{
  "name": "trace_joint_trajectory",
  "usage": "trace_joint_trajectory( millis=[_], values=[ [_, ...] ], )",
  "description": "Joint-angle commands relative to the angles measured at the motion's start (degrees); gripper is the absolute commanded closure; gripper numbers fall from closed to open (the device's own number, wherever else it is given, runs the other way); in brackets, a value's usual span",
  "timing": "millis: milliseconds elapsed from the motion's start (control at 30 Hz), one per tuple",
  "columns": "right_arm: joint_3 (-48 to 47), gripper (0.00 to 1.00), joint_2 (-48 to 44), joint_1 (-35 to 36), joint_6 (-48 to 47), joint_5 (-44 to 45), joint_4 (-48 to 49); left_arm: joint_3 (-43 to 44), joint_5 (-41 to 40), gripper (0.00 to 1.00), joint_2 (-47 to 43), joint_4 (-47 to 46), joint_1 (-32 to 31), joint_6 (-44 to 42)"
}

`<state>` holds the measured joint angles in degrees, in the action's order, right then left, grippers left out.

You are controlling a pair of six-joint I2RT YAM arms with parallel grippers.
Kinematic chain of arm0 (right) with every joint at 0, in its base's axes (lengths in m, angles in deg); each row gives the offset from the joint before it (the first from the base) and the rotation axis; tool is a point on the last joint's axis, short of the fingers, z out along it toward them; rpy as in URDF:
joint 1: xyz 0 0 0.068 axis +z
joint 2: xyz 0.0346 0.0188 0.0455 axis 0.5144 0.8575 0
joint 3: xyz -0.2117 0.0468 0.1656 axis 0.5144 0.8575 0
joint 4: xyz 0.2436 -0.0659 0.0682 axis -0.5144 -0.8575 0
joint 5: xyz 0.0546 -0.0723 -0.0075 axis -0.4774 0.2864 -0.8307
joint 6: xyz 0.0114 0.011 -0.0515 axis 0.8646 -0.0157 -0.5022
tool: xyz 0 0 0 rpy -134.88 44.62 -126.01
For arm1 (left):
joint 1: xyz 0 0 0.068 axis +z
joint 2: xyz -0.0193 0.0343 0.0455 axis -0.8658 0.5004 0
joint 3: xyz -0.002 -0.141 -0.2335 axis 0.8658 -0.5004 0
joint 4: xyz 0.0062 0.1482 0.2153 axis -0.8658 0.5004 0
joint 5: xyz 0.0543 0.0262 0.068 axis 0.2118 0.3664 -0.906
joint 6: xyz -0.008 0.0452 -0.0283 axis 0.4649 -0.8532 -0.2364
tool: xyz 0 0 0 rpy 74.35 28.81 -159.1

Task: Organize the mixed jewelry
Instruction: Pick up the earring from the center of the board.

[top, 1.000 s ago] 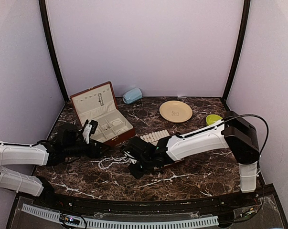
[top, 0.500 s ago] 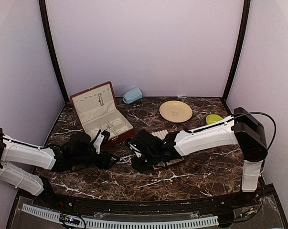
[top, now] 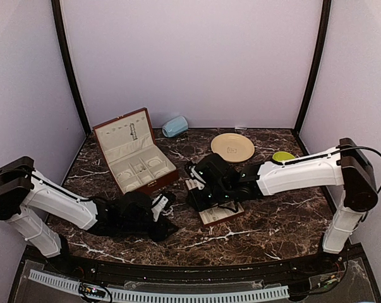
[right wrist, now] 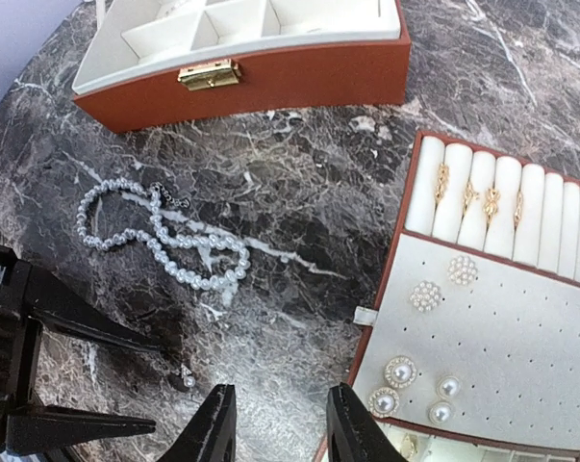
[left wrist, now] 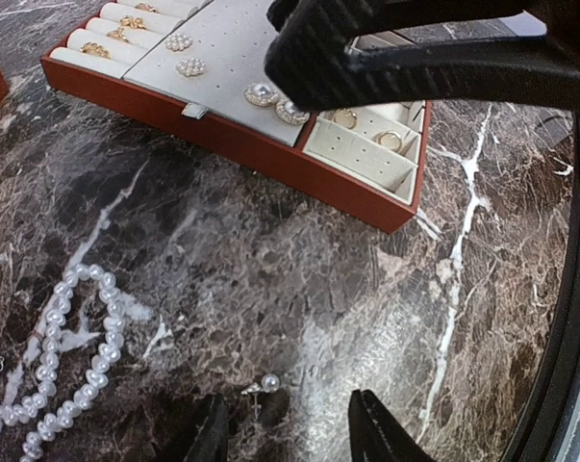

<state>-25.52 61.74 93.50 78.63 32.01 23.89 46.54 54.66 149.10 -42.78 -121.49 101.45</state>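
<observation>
A white pearl strand (left wrist: 73,327) lies looped on the dark marble; it also shows in the right wrist view (right wrist: 164,241). A tiny pearl earring (left wrist: 266,384) lies on the marble just ahead of my left gripper (left wrist: 290,431), nearer its left finger; it shows too in the right wrist view (right wrist: 186,377). The left gripper is open and empty. My right gripper (right wrist: 282,431) is open and empty, above the marble at the left edge of the cream slotted tray (right wrist: 501,337), which holds gold rings and pearl earrings. In the top view the left arm covers the strand.
The open red-brown box (top: 134,158) stands at the back left. A yellow plate (top: 232,147), a green bowl (top: 282,156) and a pale blue object (top: 175,126) sit at the back. The tray (top: 217,216) lies under the right arm. The two grippers (top: 168,227) (top: 195,197) are close together.
My left arm has swung right and toward the near edge, over the strand, down to the earring. My right gripper has drawn back to the right, over the tray's edge.
</observation>
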Motion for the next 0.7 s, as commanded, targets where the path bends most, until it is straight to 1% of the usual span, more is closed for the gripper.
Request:
trace_joint_trajectory(
  millis=[0, 367, 567, 633, 667],
  values=[
    [1.84, 0.66, -2.38, 0.12, 0.93, 0.64, 2.7, 2.62, -3.96, 0.54, 1.59, 3.71, -1.19, -2.22],
    [2.82, 0.66, -3.36, 0.08, 1.16, 0.37, 4.12, 4.3, -4.85, 0.56, 4.73, 5.41, -1.68, -3.33],
    [3.1, 0.66, -3.45, -0.01, 1.36, 0.4, 4.33, 5.27, -3.86, 0.6, 7.16, 3.8, -1.92, -4.07],
    [3.24, 0.66, -3.53, 0.02, 1.38, 0.4, 4.33, 5.88, -3.84, 0.62, 8.15, 3.82, -2.0, -4.48],
    [3.3, 0.66, -3.61, 0.03, 1.45, 0.54, 4.29, 6.14, -3.77, 0.65, 8.57, 3.86, -2.06, -4.7]
  ],
)
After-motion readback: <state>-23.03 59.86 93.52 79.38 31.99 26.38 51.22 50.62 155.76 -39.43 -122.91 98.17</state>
